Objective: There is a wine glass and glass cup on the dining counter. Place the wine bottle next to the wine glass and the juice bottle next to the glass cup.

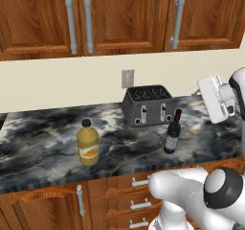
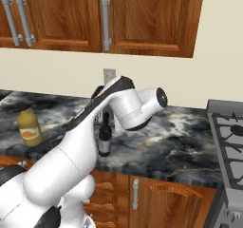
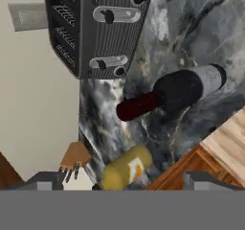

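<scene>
The dark wine bottle (image 1: pixel 172 133) (image 2: pixel 104 139) (image 3: pixel 182 90) stands upright on a marbled wall counter (image 1: pixel 43 133), just in front of a toaster. The yellow juice bottle (image 1: pixel 88 145) (image 2: pixel 29 128) (image 3: pixel 127 166) stands further left on the same counter. My gripper (image 1: pixel 200 91) (image 3: pixel 123 180) hovers above and to the right of the wine bottle, apart from it and looking towards it. Its fingertips (image 3: pixel 45 178) are spread wide with nothing between them, so it is open. The wine glass, the glass cup and the dining counter are out of view.
A dark grey toaster (image 1: pixel 147 104) (image 3: pixel 105 23) sits against the wall behind the wine bottle, below a wall outlet (image 1: pixel 128 78). Wooden cabinets (image 1: pixel 119 18) hang overhead. A stove (image 2: pixel 230 127) adjoins the counter on the right. Drawers (image 1: pixel 139 200) lie below the counter's front edge.
</scene>
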{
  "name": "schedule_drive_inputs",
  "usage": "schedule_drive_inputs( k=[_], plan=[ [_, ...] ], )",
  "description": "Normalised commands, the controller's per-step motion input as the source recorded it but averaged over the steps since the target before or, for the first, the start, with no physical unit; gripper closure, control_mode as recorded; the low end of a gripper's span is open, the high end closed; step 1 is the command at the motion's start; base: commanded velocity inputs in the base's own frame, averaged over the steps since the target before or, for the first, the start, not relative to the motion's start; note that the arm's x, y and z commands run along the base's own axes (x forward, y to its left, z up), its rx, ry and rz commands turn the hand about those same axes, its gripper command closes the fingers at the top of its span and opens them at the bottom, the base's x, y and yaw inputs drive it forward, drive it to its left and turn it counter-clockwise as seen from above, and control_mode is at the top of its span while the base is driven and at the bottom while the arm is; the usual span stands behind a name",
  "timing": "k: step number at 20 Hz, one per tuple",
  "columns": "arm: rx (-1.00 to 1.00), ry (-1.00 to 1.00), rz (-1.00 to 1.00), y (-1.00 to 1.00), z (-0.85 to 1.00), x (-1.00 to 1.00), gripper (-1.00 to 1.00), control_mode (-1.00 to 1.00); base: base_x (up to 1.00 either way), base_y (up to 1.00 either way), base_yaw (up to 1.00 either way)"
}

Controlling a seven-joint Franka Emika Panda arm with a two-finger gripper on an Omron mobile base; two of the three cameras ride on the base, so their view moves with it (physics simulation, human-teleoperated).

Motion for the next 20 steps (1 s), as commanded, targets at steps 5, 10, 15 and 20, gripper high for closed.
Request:
schedule_drive_inputs(
  k=[5, 10, 15, 20],
  plan=[
    [0.59, 0.41, -0.24, -0.24, -0.77, 0.34, -1.00, -1.00, 0.00, 0.00, 0.00],
    [0.48, 0.44, -0.10, 0.03, -0.53, 0.11, -1.00, -1.00, 0.00, 0.00, 0.00],
    [0.23, 0.36, 0.00, 0.19, -0.27, 0.02, -1.00, -1.00, 0.00, 0.00, 0.00],
    [0.17, 0.12, 0.00, 0.09, -0.37, 0.00, -1.00, -1.00, 0.00, 0.00, 0.00]
  ],
)
